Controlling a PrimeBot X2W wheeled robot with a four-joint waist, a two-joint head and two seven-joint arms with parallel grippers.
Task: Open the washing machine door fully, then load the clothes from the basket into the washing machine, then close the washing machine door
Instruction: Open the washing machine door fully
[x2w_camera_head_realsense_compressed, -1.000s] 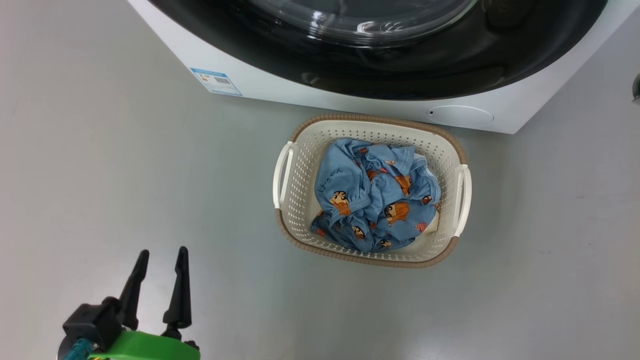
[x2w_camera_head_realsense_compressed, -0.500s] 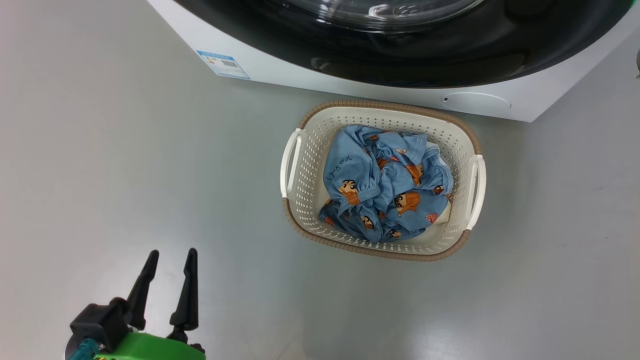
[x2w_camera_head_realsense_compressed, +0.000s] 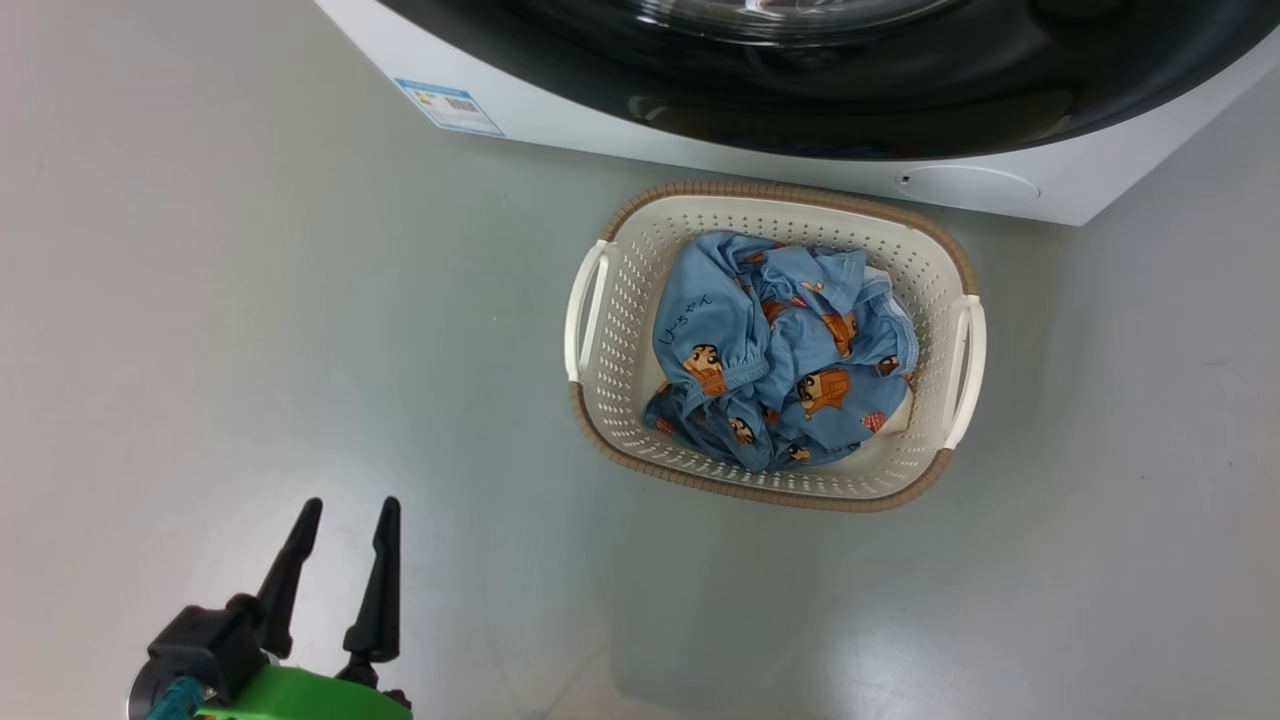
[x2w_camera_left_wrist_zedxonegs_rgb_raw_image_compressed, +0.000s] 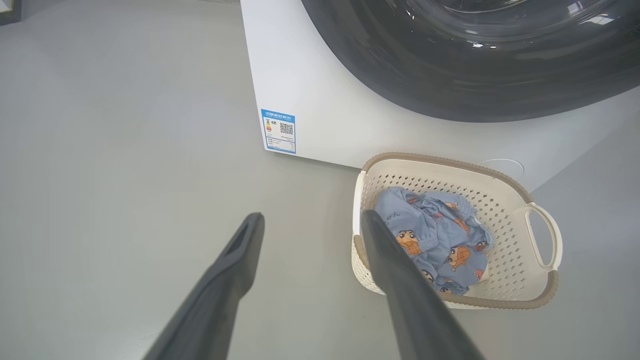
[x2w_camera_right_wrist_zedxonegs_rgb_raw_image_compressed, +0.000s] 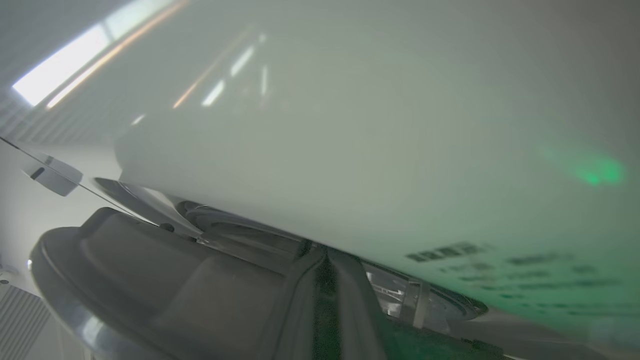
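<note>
The large round washing machine door (x2w_camera_head_realsense_compressed: 850, 100), glossy black rim around a bulging clear glass centre, sits across the face of the big white boxy washing machine (x2w_camera_head_realsense_compressed: 600, 130) at the top of the head view. Whether it's latched, I can't tell from here. A blue label sticker (x2w_camera_head_realsense_compressed: 448, 105) marks the machine's lower left corner. Just in front, on the grey floor (x2w_camera_head_realsense_compressed: 250, 300), stands the small cream-white perforated plastic basket (x2w_camera_head_realsense_compressed: 620, 330) with its brown woven-look rim, near the machine's base. Inside it, the light blue clothes (x2w_camera_head_realsense_compressed: 780, 350) with orange-brown cartoon figures lie crumpled in a heap.

Out to the side now: the left gripper (x2w_camera_head_realsense_compressed: 350, 505) hangs at the lower left, well apart from the basket, dark fingers spread and holding nothing. Its wrist view looks past those fingers to the basket. The right gripper (x2w_camera_right_wrist_zedxonegs_rgb_raw_image_compressed: 326, 260) has its fingers pressed together, tips close up against a pale glossy white panel (x2w_camera_right_wrist_zedxonegs_rgb_raw_image_compressed: 350, 125); contact I can't judge.
</note>
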